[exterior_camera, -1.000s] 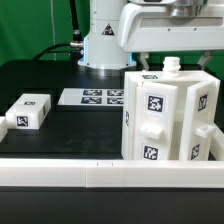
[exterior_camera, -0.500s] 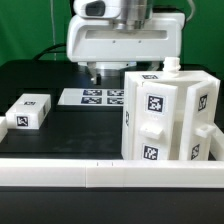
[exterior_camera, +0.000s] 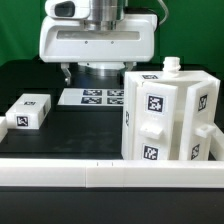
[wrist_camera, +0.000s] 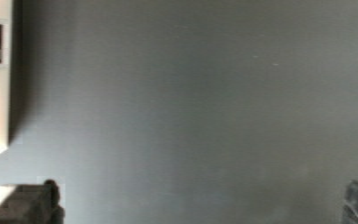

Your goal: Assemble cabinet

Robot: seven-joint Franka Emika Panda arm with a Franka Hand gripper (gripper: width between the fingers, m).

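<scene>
The black table is carrying the cabinet body and, well apart, a small drawer block; the hand is hovering above with fingers spread wide, gripping nothing.

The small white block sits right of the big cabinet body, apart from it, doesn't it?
No: the small white block sits on the exterior view's left of the cabinet body, apart from it. The exterior view shows this.
</scene>
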